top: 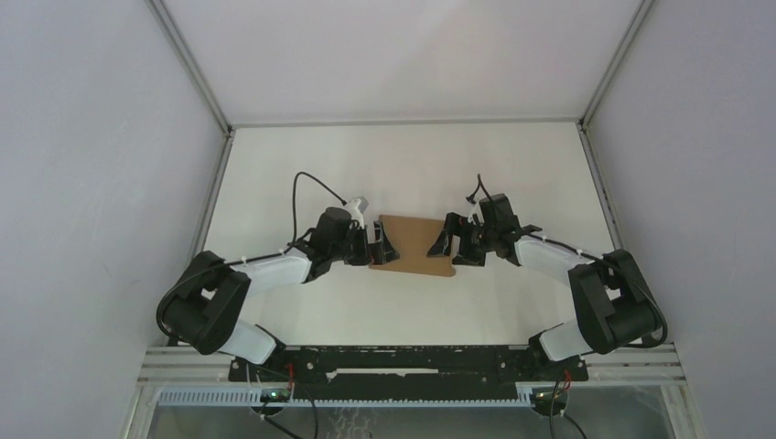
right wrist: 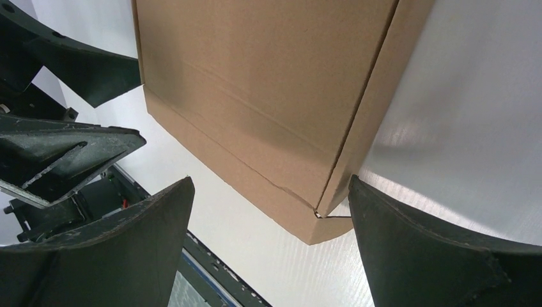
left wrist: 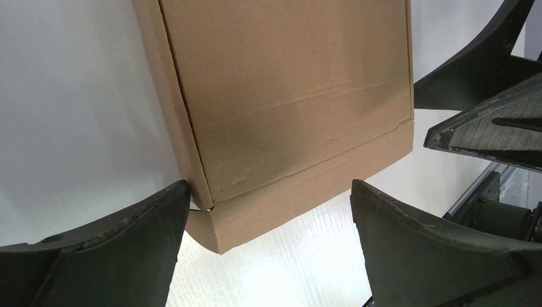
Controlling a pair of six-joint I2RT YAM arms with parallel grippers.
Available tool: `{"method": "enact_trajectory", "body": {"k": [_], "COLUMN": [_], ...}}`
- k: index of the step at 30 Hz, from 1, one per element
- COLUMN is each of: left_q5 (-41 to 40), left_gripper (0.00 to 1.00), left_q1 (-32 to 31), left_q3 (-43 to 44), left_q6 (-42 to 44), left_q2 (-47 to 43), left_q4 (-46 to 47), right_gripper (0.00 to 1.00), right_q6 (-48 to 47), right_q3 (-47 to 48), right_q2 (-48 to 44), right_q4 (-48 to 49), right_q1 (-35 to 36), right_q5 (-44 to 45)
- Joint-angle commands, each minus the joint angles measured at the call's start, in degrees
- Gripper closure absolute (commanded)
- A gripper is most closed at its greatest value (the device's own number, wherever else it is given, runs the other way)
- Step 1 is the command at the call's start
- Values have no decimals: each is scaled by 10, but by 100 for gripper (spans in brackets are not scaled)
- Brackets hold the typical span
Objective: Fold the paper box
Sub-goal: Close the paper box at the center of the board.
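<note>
The paper box (top: 414, 243) is a flat brown cardboard mailer lying with its lid down in the middle of the white table. My left gripper (top: 382, 250) sits at its left end and my right gripper (top: 447, 243) at its right end, both open and holding nothing. In the left wrist view the box (left wrist: 281, 96) has its near corner between the spread fingers of the left gripper (left wrist: 270, 189), close to the left fingertip (left wrist: 172, 198). The right wrist view shows the box (right wrist: 255, 83) with its corner near the right fingertip (right wrist: 364, 198) of the right gripper (right wrist: 270, 185).
White walls with metal frame posts (top: 197, 73) enclose the table (top: 412, 311) on three sides. A black and aluminium rail (top: 412, 361) carrying the arm bases runs along the near edge. Each wrist view also catches the other arm's fingers (left wrist: 486, 121) (right wrist: 64, 153).
</note>
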Motion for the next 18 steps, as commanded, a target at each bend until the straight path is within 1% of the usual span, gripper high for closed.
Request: {"method": "enact_trajectory", "body": {"k": [1,7,18], "left_q5": [10,10,4], "left_gripper": [0,0,0], "left_q1": [-3,-8,-11], "left_q3": [-8,-10,-17], "left_q6": [-8,-10,-9], "left_q2": [-6,-8,-6], "left_q4": [25,25,24], "right_gripper": [0,0,0], "right_q6": [8,11,3], "right_q3": [-2,-2,-2], "right_q2": [-15,-12,-19], "right_q4": [21,28,24], "right_q1": [5,7,3], "right_q5": [-6,-12,3]}}
